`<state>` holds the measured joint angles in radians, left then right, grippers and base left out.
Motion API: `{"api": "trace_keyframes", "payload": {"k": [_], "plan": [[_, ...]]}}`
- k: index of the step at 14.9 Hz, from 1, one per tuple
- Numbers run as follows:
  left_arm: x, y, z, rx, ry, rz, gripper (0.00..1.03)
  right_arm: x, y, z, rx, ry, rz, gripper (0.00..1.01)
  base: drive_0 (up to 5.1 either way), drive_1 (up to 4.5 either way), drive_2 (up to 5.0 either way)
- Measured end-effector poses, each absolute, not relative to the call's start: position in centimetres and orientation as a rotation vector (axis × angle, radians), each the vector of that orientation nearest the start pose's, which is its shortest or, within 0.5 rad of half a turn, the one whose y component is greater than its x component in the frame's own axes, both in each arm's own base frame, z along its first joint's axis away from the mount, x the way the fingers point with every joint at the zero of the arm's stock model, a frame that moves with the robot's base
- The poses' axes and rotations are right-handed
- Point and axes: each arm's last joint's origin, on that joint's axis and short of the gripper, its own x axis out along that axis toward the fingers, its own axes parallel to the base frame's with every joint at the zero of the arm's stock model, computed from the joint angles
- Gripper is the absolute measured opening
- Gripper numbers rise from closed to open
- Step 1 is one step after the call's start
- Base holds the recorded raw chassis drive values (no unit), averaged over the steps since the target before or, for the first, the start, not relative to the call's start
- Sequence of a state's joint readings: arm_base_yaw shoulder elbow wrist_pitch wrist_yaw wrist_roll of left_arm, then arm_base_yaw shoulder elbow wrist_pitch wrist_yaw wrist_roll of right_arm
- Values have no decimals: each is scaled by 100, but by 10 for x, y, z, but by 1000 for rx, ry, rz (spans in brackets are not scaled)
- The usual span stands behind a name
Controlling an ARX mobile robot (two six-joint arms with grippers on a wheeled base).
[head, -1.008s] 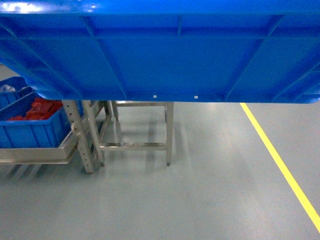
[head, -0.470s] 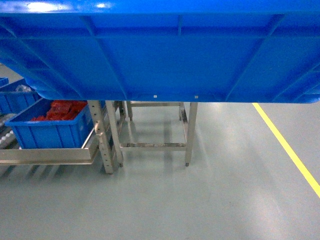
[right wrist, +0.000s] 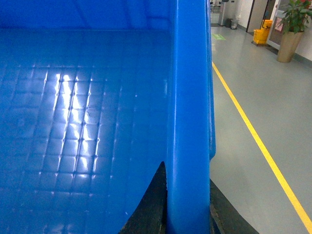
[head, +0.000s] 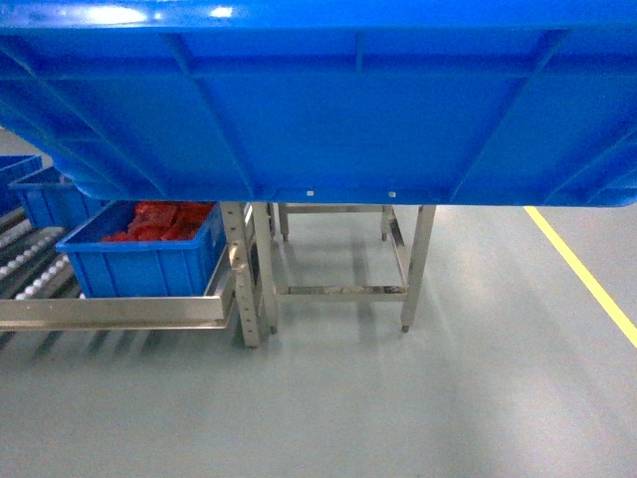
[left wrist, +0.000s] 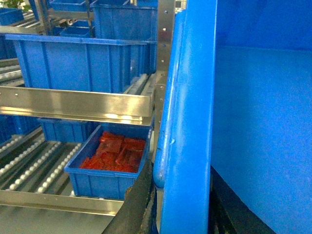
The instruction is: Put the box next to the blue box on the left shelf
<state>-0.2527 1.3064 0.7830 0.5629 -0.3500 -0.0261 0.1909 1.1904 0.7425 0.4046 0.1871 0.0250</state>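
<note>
The box (head: 318, 100), a big bright-blue ribbed crate, is held up high and fills the top of the head view. My left gripper (left wrist: 181, 168) is shut on its thick rim (left wrist: 190, 97), one dark finger on each side. My right gripper (right wrist: 185, 171) is shut on the opposite rim (right wrist: 187, 87), beside the gridded inside floor (right wrist: 83, 122). Low at the left, the left shelf (head: 30, 274) shows rows of white rollers. On it rests a smaller blue box (head: 149, 254) full of red pieces, also seen in the left wrist view (left wrist: 109, 156).
A steel table frame (head: 343, 291) stands on the grey floor right of the shelf's perforated post (head: 244, 289). Larger blue crates (left wrist: 78, 63) fill the shelf level above. A yellow floor line (head: 587, 279) runs at the right; a potted plant (right wrist: 291, 24) and a yellow cart (right wrist: 263, 34) stand far off.
The shelf, the smaller blue box and the table frame have slid rightward in the head view, and more rollers show at the left. The held box keeps its place in the view.
</note>
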Motion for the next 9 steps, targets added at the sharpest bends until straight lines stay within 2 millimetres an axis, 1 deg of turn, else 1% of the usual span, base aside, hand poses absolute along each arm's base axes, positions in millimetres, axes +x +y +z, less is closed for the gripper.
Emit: {"api": "trace_keyframes", "payload": {"k": [9], "plan": [[281, -62, 292, -37, -39, 97, 17, 261, 45, 292, 16, 44, 4, 9, -501, 245, 245]]}}
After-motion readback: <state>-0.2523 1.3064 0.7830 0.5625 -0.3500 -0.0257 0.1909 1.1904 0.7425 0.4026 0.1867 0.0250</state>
